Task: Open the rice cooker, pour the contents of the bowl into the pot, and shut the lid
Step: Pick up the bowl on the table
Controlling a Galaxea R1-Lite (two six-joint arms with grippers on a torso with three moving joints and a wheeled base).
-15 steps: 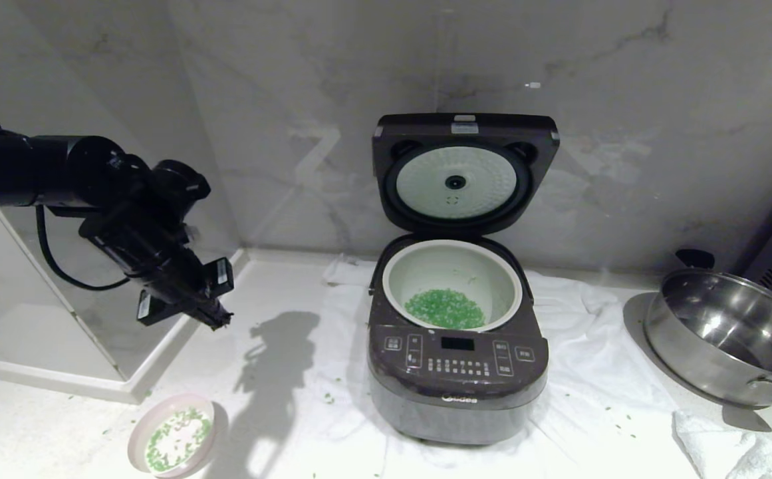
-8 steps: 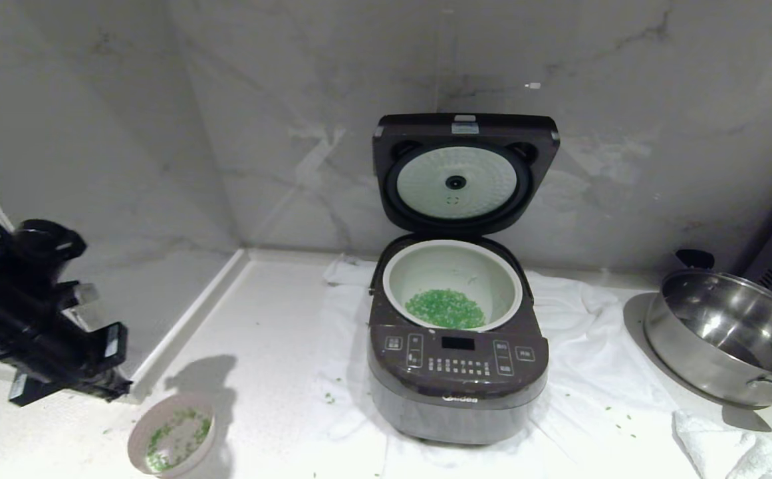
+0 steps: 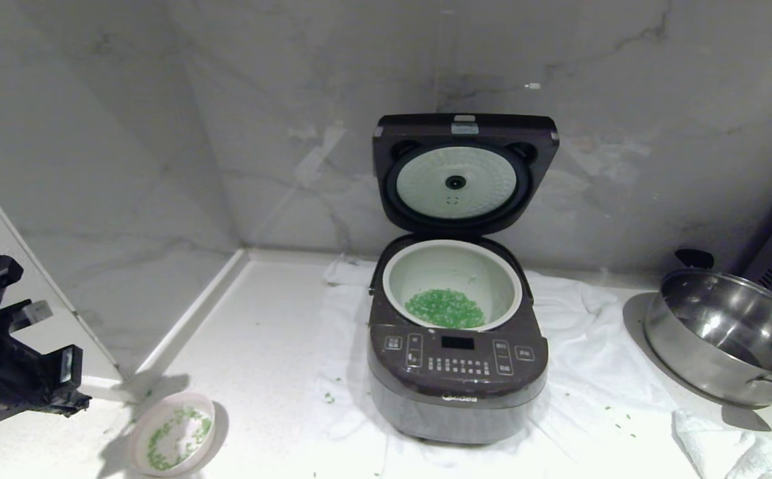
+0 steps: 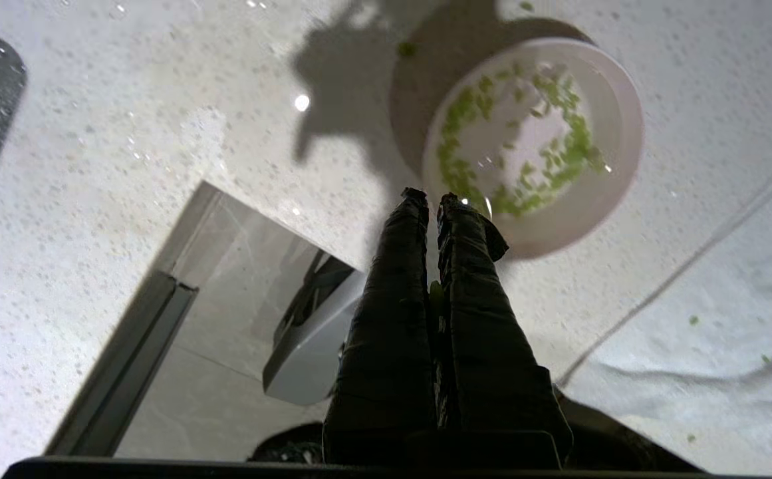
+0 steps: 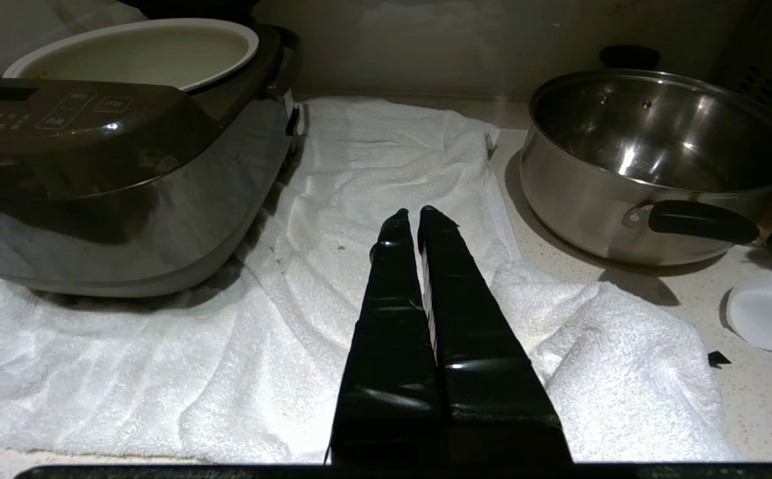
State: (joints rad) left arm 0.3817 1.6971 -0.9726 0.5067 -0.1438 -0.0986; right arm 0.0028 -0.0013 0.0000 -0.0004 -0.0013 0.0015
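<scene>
We read "Midea" on the front of the boxy dark brown-grey rice cooker [image 3: 457, 372], whose hinged lid [image 3: 464, 171] stood open over the white pot [image 3: 452, 273] with green bits [image 3: 445, 308]. Our left gripper [image 4: 431, 197], fingers pressed together and empty, hung above the small pale pink bowl [image 3: 171, 432].

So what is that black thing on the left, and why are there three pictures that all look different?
It's a robot's arm. One picture comes from a camera on its head; the others from cameras on its wrists, looking along the fingers. The left gripper is shut and holds nothing, above the counter near the pink bowl, which has green bits in it. The right gripper is shut too, over a white towel. The rice cooker stands with its lid up, green bits lying in its pot. A steel pan sits on the right.
</scene>
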